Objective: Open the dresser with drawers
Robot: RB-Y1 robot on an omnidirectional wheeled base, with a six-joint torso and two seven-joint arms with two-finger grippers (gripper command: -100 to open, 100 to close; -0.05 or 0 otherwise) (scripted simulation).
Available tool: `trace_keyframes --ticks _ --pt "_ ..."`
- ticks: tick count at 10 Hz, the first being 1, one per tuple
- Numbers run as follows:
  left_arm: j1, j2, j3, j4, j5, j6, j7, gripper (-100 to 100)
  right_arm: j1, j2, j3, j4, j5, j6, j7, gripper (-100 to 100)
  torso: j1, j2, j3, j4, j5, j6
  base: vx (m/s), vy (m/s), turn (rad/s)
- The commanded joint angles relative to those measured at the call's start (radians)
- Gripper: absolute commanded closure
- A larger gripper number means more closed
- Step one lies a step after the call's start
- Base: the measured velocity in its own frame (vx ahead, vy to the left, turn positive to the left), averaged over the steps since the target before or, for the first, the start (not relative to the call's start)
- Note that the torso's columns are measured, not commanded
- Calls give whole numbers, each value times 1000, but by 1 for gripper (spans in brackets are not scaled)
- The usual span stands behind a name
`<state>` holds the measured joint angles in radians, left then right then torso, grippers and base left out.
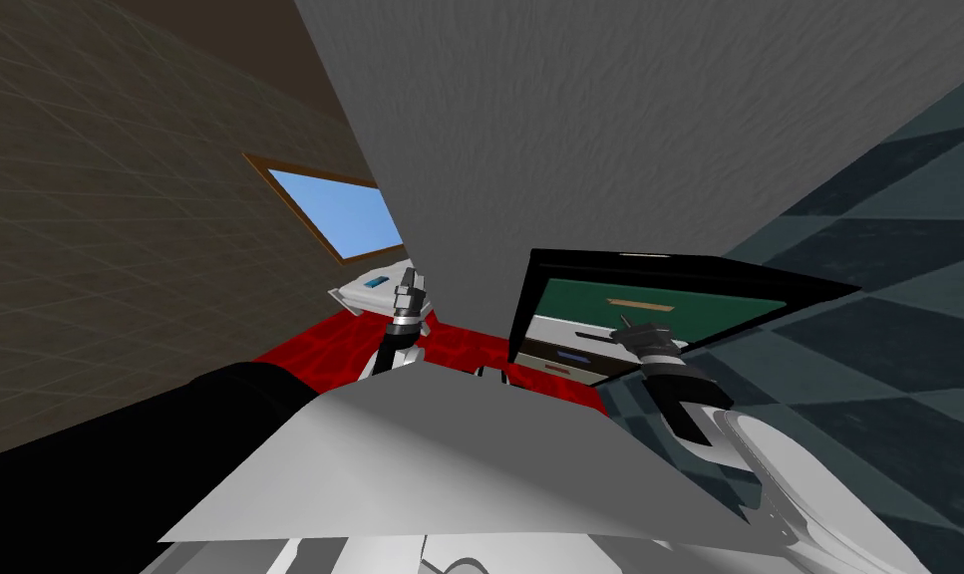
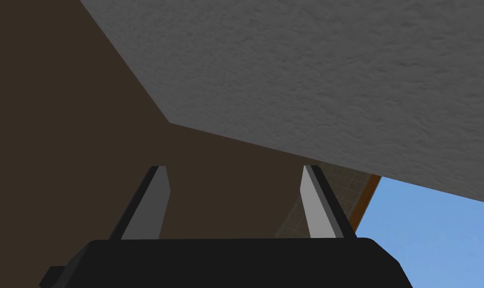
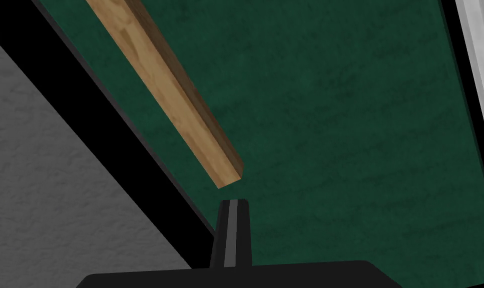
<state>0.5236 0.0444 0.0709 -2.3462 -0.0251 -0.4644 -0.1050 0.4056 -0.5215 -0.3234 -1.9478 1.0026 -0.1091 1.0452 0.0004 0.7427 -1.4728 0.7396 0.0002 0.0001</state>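
At green drawer front (image 3: 336, 125) — rt claw (image 3: 230, 204) pinched closed near wooden handle (image 3: 170, 95) end; lt claw (image 2: 235, 175) wide.

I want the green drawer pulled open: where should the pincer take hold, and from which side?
Probably the wooden bar handle near its middle, coming straight at the green drawer front: the bar is long, narrow and stands proud. The right pincer, shut, must open first.

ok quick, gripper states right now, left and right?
Left gripper: open, holding nothing.
Right gripper: shut, empty, tips just short of the end of the wooden handle on the green drawer front.
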Motion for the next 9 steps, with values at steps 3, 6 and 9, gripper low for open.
trace_keyframes --ticks 3,6,9 --pt "1 0 0 0 0 0 0 0 13 -31 -10 -3 -5 7 -11 -100 0 -18 -11 -5 0 -1 44 18 8" --pt "1 0 0 0 0 0 0 0 24 -66 -23 3 -8 19 -22 -100 -1 -7 -5 -2 -1 0 180 16 20" --pt "1 0 0 0 0 0 0 0 23 -65 -32 9 -13 9 -22 -100 -1 -1 -1 0 0 0 94 13 10"
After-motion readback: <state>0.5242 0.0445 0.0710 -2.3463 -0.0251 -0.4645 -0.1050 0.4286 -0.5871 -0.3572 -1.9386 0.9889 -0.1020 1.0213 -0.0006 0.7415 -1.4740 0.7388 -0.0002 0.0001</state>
